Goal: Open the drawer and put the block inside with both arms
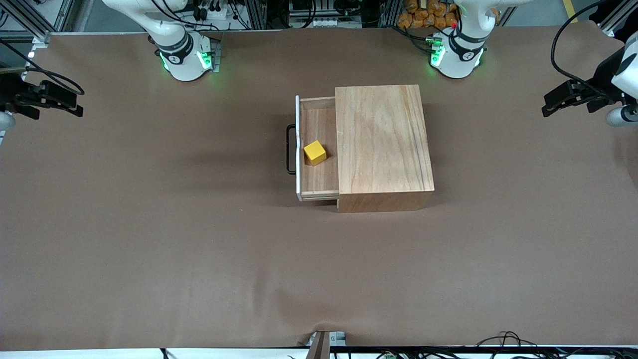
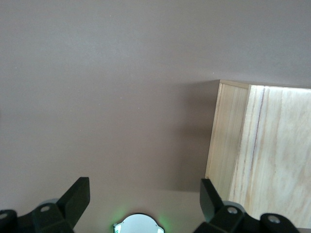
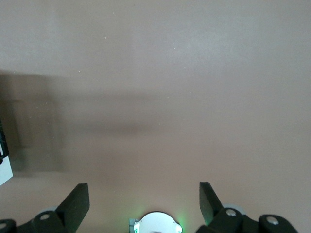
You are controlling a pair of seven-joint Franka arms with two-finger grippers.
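In the front view, the drawer (image 1: 319, 149) is standing pulled out of the wooden box (image 1: 383, 144) toward the right arm's end of the table, and the block (image 1: 315, 152) is sitting inside it, just beside the white front panel. The left gripper (image 1: 548, 105) and right gripper (image 1: 77, 108) are hanging over the table's two ends, both well apart from the block.

In the left wrist view, the left gripper (image 2: 144, 196) is holding its jaws wide apart over brown cloth (image 2: 107, 97), the wooden box (image 2: 262, 150) showing beside one finger.

In the right wrist view, the right gripper (image 3: 144, 196) is likewise showing its jaws spread, gripping nothing.
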